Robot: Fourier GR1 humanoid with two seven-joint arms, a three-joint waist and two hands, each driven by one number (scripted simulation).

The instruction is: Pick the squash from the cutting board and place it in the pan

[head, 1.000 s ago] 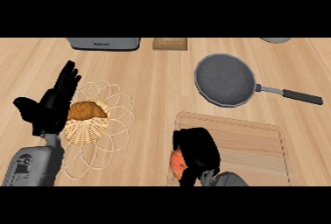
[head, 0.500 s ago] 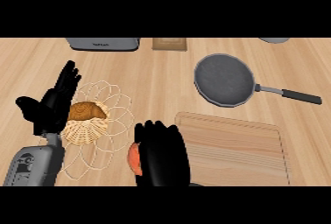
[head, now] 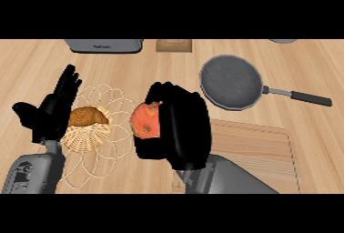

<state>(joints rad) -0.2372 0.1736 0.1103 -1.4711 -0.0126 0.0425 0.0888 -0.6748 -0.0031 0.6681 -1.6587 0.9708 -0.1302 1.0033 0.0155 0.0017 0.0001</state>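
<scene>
Squash [head: 145,120] in right robot hand [head: 180,132], left of cutting board [head: 259,150]

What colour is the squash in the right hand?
Orange-red with paler yellowish patches; the squash shows beside the right hand in the head view.

Squash [head: 145,120] half hidden behind right robot hand [head: 180,129]
</scene>
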